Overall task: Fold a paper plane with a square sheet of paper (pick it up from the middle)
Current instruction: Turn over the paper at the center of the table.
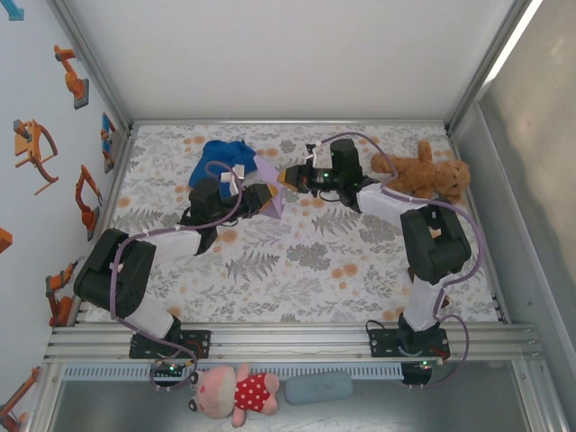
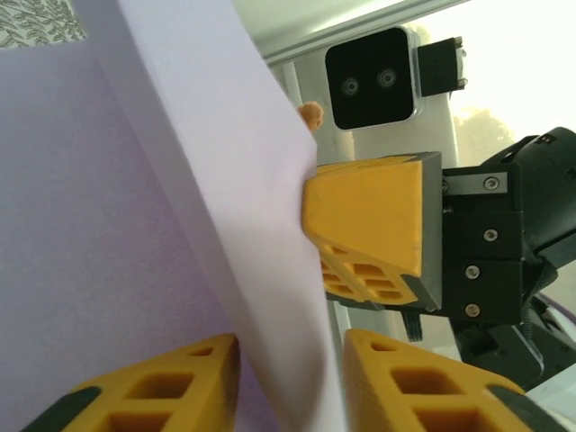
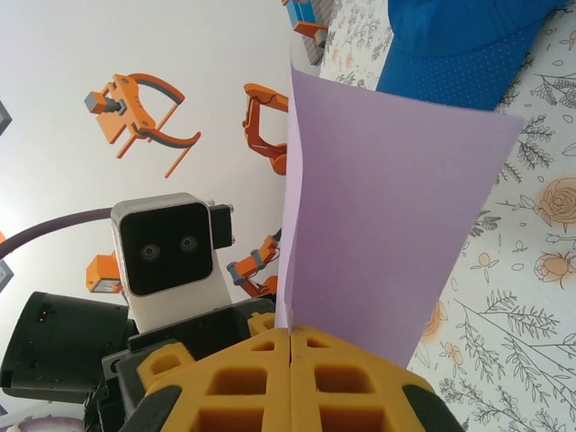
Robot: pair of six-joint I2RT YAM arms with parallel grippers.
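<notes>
The lavender square sheet of paper (image 3: pixel 378 225), already folded over on itself, hung in the air between the two arms near the back of the floral-patterned counter (image 1: pixel 297 270), just beside the blue cap (image 1: pixel 220 160). The right gripper (image 3: pixel 291 360) had its yellow fingers pressed tight together on the sheet's lower edge, and the paper rose straight out of the seam between them. From the left wrist camera, one of those right fingers met the paper's folded edge from the side.

The left gripper (image 2: pixel 292 382) stood with a yellow finger on either side of the same sheet, the fold running down through the gap. The fingers lay close to the paper, but I could not tell whether they were actually pinching it.

A brown teddy bear (image 1: pixel 427 173) lay on the counter at the back right, beside the right arm. A pink plush toy (image 1: pixel 236 391) in a red dotted dress lay below the near rail.
</notes>
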